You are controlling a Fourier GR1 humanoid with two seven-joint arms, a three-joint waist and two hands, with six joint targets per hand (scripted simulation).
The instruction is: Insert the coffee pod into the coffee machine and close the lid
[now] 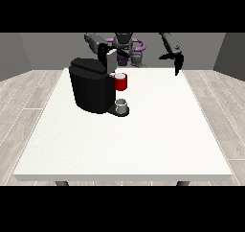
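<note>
The pod [121,82], likely light and rigid, is seen at the machine's [91,85] 3 o'clock; the lid [111,61] stands raised. The view-right hand [176,61] hangs with straight fingers; the other's cannot be told

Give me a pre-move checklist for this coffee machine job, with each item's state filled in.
1. Black coffee machine stands upright on the white table: ok.
2. Grey lid is raised, not yet closed: ok for loading.
3. Red pod holder shows at the machine's front, under the lid: ok.
4. Coffee pod seated in the holder: cannot tell.
5. Small grey cup sits on the base below the holder: ok.
6. Hand at the view's right hangs apart from the machine, holding nothing visible: ok. The other hand is hidden behind the lid: cannot tell.
</note>
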